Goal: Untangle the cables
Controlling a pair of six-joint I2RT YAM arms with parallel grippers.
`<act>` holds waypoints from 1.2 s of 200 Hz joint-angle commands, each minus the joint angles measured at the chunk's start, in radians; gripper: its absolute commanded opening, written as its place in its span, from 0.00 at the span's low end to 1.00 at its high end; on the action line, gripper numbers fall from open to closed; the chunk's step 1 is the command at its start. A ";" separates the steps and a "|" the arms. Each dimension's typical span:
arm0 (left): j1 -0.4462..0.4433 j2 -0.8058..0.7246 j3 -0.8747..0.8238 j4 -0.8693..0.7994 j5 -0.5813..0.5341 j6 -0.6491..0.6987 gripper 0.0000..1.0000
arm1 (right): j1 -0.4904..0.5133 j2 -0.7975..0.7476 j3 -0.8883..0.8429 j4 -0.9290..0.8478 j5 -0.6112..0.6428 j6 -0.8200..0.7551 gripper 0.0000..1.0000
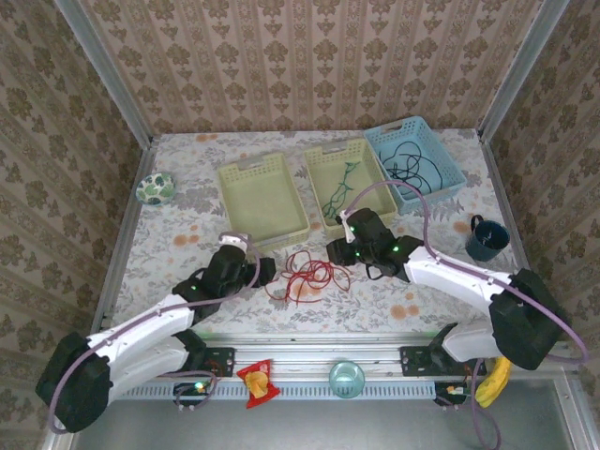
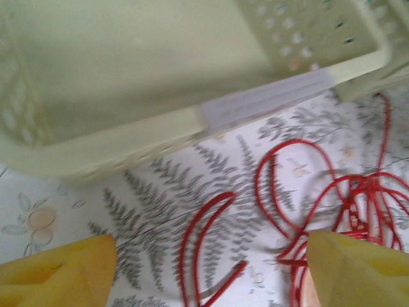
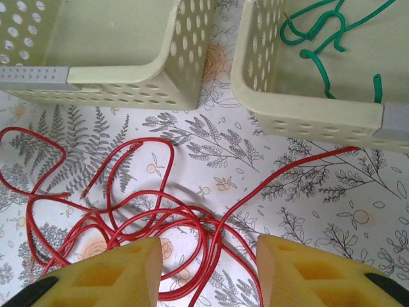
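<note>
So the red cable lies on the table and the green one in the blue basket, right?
Not quite: the green cable lies in the middle yellow basket, as the top view shows. The red cable is on the table.

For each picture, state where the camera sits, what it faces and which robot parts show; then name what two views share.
Top external: above, behind the bases, looking down on the table; both arms show.
Left wrist: low, facing the empty basket; left fingers show.
Right wrist: low, facing two baskets; right fingers show.
Shared: both wrist views hold the red cable.
</note>
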 commanded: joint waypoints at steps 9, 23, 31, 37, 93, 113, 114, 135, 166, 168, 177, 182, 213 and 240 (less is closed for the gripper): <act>0.064 0.068 -0.020 0.076 0.167 -0.015 0.75 | -0.007 0.027 0.048 -0.010 0.040 -0.010 0.42; 0.068 0.113 -0.007 0.083 0.167 0.003 0.71 | -0.008 0.032 0.050 -0.005 0.040 -0.007 0.42; 0.068 0.135 -0.002 0.090 0.167 0.013 0.67 | -0.008 0.035 0.048 -0.001 0.040 -0.002 0.42; 0.069 0.151 0.000 0.103 0.169 0.019 0.64 | -0.008 0.036 0.047 -0.001 0.039 -0.001 0.42; 0.036 0.283 0.000 0.236 0.076 0.045 0.33 | -0.008 0.036 0.030 0.016 0.059 0.030 0.40; -0.032 0.271 0.032 0.217 -0.050 0.077 0.03 | -0.013 0.034 0.030 0.011 0.090 0.036 0.39; -0.038 0.268 0.035 0.212 -0.060 0.080 0.02 | -0.013 0.033 0.030 0.011 0.093 0.037 0.39; -0.223 0.168 0.138 0.064 -0.405 0.194 0.00 | -0.023 0.009 0.018 0.007 0.153 0.058 0.38; -0.453 0.044 0.321 -0.007 -0.841 0.428 0.00 | -0.044 -0.032 -0.024 0.001 0.258 0.097 0.38; -0.459 0.038 0.330 -0.001 -0.850 0.442 0.00 | -0.045 -0.034 -0.026 0.001 0.262 0.098 0.38; -0.477 0.018 0.364 0.048 -0.874 0.515 0.00 | -0.052 -0.042 -0.035 0.000 0.281 0.103 0.38; -0.481 0.008 0.377 0.083 -0.871 0.551 0.00 | -0.055 -0.045 -0.039 -0.001 0.287 0.105 0.38; -0.479 -0.015 0.462 0.240 -0.654 0.700 0.00 | -0.066 -0.069 -0.043 -0.017 0.330 0.112 0.38; -0.461 -0.003 0.550 0.247 -0.404 0.715 0.00 | -0.068 -0.092 -0.056 -0.007 0.342 0.118 0.37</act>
